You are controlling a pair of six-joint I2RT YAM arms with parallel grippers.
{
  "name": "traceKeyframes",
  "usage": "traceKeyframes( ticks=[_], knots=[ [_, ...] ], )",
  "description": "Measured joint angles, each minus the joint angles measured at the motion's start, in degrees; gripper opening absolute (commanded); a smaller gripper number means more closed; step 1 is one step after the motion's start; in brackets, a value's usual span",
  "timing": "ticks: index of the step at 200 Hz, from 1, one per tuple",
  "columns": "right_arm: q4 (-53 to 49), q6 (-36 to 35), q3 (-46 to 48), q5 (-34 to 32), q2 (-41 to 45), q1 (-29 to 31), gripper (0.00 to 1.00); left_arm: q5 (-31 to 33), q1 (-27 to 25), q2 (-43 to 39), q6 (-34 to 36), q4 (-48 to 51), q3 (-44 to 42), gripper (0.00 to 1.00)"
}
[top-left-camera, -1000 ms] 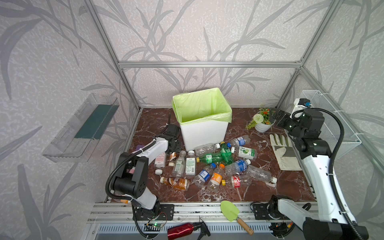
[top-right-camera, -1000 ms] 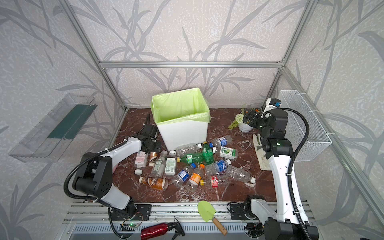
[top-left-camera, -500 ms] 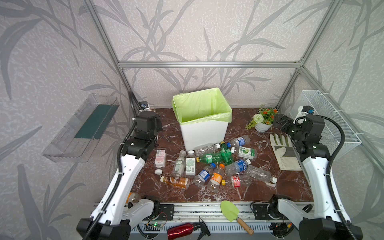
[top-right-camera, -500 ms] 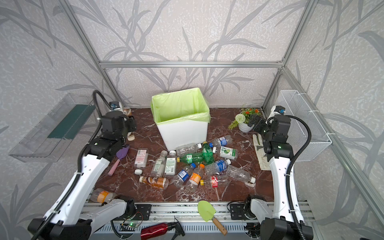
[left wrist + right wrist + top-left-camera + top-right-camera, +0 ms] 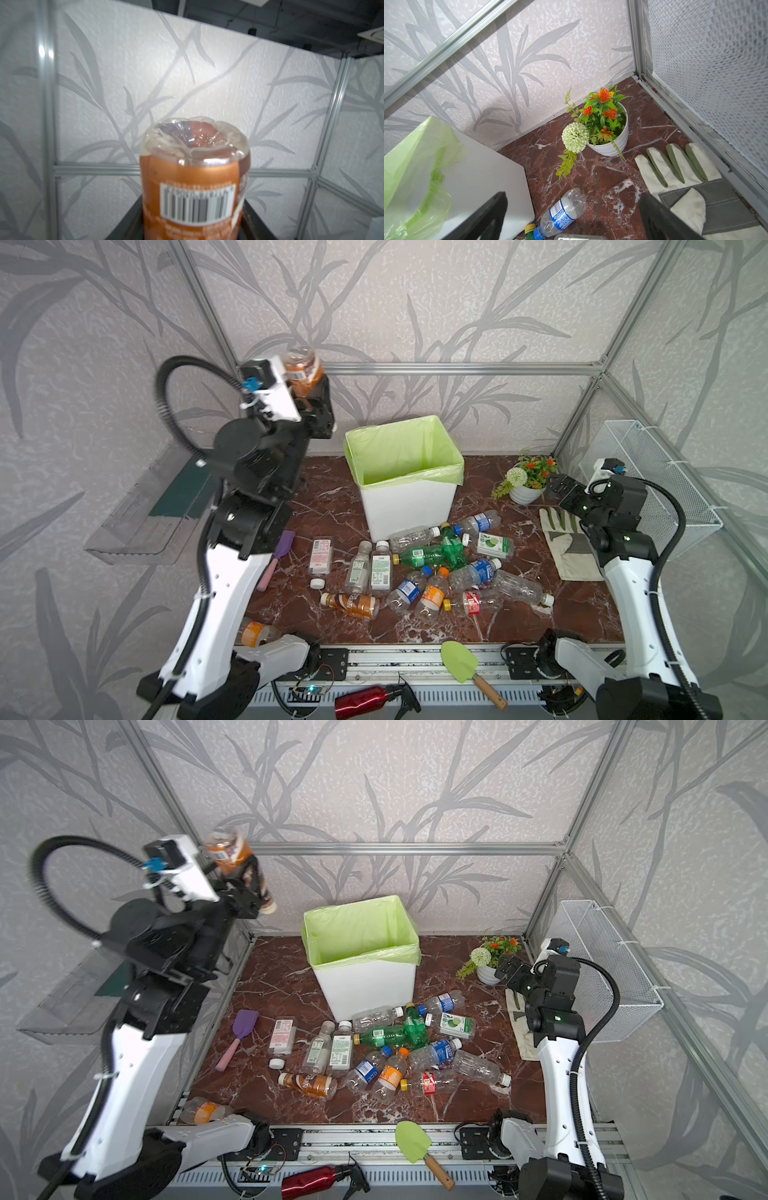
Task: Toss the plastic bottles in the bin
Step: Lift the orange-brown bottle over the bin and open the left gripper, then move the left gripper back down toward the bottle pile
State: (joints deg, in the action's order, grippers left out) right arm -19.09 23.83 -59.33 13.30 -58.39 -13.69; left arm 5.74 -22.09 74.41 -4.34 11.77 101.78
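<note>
My left tool (image 5: 312,397) pinches a brown bottle (image 5: 302,369) around its body, base up and cap down. It holds the bottle high, to the left of the bin (image 5: 409,510) and well above the bag-lined rim. The other plastic bottles (image 5: 432,568) lie scattered on the worktop (image 5: 328,497) in front of the bin. My right tool (image 5: 559,488) hangs spread wide and empty beside the flower pot (image 5: 525,491). A blue-labelled bottle (image 5: 562,212) lies on the worktop near it, untouched.
</note>
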Motion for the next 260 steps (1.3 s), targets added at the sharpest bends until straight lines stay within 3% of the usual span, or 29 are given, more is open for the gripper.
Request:
traceKeyframes(
  ticks=[7, 11, 13, 17, 34, 53, 102, 128, 149, 203, 260],
  knots=[
    [0.0, 0.0, 0.0, 0.3, 0.0, 0.0, 0.99, -0.2, -1.4, 4.2, 0.1, 2.9, 1.5, 0.68],
    [0.0, 0.0, 0.0, 0.3, 0.0, 0.0, 0.99, -0.2, -2.0, 6.0, 0.2, 4.4, 2.3, 0.82],
    [0.0, 0.0, 0.0, 0.3, 0.0, 0.0, 0.99, -0.2, -2.5, 7.7, 0.3, 5.0, 2.5, 0.94],
    [-0.1, 0.0, 0.0, 0.3, 0.0, 0.0, 0.99, -0.1, -3.1, 10.3, 0.5, 6.5, 2.6, 0.99],
    [-0.8, -0.4, -0.3, 0.2, 0.0, -0.1, 0.99, 0.1, -4.7, 16.2, 1.4, 11.5, 0.3, 0.99],
    [-1.3, -0.7, -0.4, 0.0, 0.0, -0.1, 0.99, 1.0, -5.3, 16.4, 2.9, 15.4, -0.8, 0.99],
    [-2.2, -0.2, 0.0, -0.4, 0.4, -0.2, 0.99, 3.7, -4.9, 0.0, 4.7, 6.6, 1.3, 0.99],
    [-2.3, -0.1, 0.9, -0.2, 0.9, -0.2, 0.99, 9.2, -4.9, -9.0, 4.5, -0.2, -7.2, 0.99],
    [-2.3, 0.2, 2.4, 0.5, 1.1, -0.2, 0.99, 12.8, -3.1, -11.4, 2.8, -0.6, -14.5, 0.99],
    [-2.2, 3.8, 7.4, 2.8, -0.5, 1.0, 0.99, 15.3, 10.2, -13.9, -7.6, 8.3, -33.0, 0.99],
    [-2.4, 10.1, 10.4, 1.5, -4.4, 5.9, 0.99, 18.0, 10.9, -19.7, -11.4, 10.9, -40.9, 0.99]
  ],
)
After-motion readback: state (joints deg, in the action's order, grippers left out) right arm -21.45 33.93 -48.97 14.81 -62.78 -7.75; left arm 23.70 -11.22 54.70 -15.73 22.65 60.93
